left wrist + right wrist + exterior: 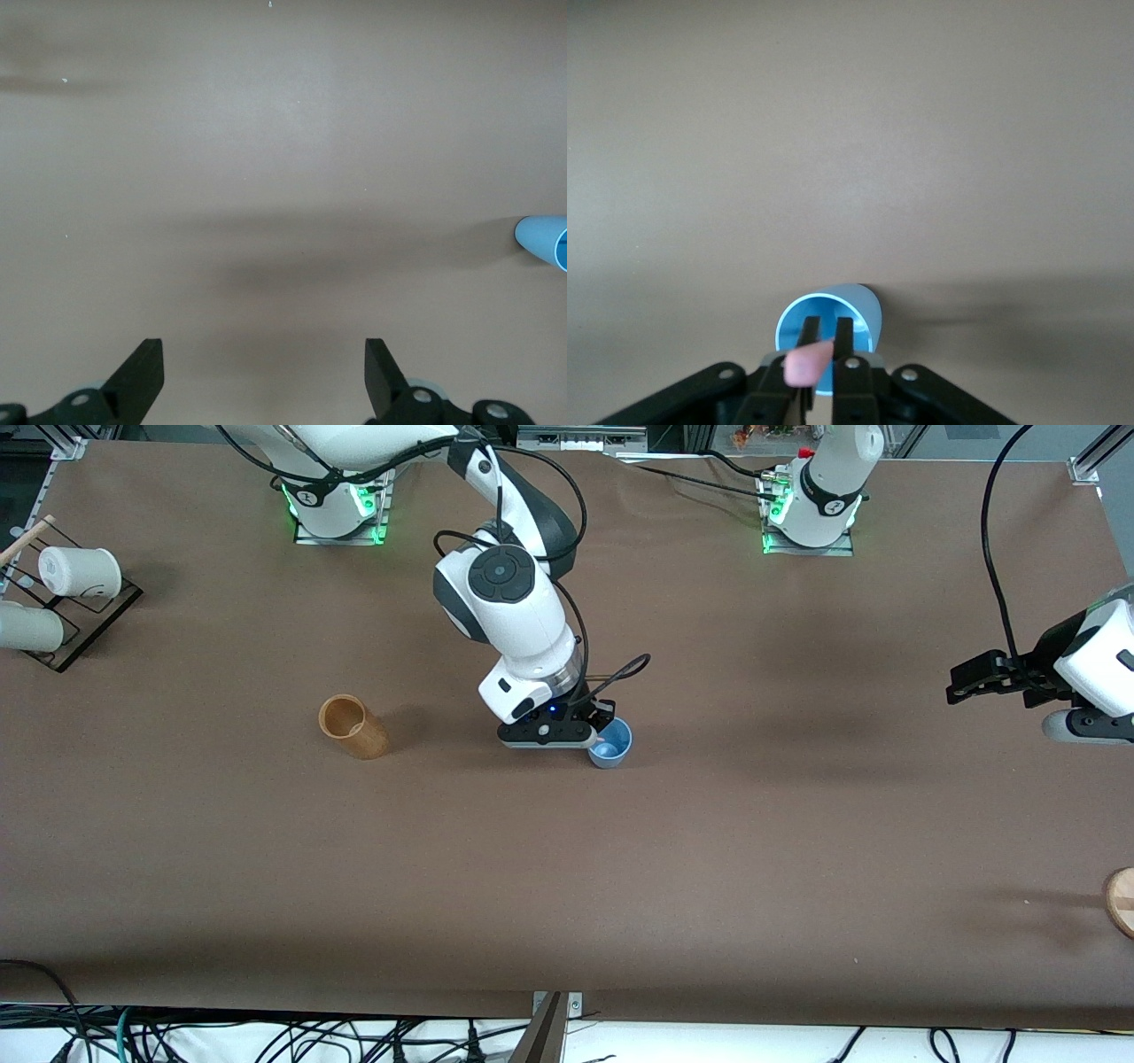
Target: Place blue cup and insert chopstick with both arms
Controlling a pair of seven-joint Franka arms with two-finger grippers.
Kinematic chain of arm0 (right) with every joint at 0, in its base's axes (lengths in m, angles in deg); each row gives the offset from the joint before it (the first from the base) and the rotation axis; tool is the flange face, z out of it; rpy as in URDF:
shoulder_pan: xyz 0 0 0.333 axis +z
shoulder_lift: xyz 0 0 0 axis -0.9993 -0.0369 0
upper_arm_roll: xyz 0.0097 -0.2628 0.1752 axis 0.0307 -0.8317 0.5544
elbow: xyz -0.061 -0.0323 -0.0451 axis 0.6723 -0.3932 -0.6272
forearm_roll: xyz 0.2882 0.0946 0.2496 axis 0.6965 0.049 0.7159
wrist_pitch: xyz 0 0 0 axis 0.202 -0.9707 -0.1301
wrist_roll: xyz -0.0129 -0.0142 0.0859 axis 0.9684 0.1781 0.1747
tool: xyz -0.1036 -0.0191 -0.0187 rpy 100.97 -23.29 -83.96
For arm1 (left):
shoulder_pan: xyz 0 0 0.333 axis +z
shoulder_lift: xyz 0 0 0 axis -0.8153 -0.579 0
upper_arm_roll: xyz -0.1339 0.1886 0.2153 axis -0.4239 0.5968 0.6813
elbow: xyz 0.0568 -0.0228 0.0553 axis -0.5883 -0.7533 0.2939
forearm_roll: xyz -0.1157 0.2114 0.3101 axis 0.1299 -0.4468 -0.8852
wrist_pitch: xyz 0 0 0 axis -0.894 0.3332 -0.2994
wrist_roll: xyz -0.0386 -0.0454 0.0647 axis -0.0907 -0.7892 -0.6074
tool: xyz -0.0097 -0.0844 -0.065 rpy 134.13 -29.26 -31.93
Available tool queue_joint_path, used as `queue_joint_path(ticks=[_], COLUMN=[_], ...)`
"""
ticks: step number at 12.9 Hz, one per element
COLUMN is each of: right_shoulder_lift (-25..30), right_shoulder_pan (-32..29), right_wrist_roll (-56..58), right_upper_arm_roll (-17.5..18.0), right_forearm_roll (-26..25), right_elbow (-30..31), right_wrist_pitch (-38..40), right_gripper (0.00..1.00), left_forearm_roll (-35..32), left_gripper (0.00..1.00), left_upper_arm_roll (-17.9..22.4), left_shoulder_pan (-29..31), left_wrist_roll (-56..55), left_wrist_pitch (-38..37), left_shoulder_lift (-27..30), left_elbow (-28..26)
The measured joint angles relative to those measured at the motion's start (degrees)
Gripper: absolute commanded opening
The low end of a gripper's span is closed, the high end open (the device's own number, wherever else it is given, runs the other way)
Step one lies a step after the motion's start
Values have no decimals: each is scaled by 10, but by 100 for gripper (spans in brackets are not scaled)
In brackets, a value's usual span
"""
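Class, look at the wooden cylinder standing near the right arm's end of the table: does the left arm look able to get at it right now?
Probably not easily. The left end effector waits open at its own table end, and the right end effector over the blue cup sits between it and the wooden cylinder.

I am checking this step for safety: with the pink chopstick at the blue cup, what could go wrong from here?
1. The right pincer holds the chopstick over the blue cup between nearly closed fingers; its pink end looks tilted, so once released it may lean on the rim or fall out.
2. The right pincer sits well above the cup's rim; the chopstick could still nudge or tip the cup.
The left pincer waits open.
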Motion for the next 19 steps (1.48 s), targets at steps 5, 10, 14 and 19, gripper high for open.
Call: queue_joint_path(ticks=[5,10,14,19], right_shoulder_lift=[0,52,98,132], right_shoulder_pan=[5,0,-11,-20], right_wrist_roll=[-14,66,194,355], right_upper_arm_roll=[-1,-48,-142,-250], right_forearm_roll=[-2,-11,-2,42], right_elbow=[-10,-31,-31,-30], right_wrist_pitch=[13,140,248,351], right_gripper=[100,100,100,100], left_forearm_roll=[0,0,0,0], left_gripper=[100,100,100,100], left_upper_arm_roll=[0,0,-3,-3], left_shoulder_pan=[0,2,2,2], left_wrist_roll=[0,0,0,0], left_wrist_pitch=[0,0,0,0], left_shoulder_lift=[0,0,-2,-2], left_elbow=[-1,-2,-2,-2])
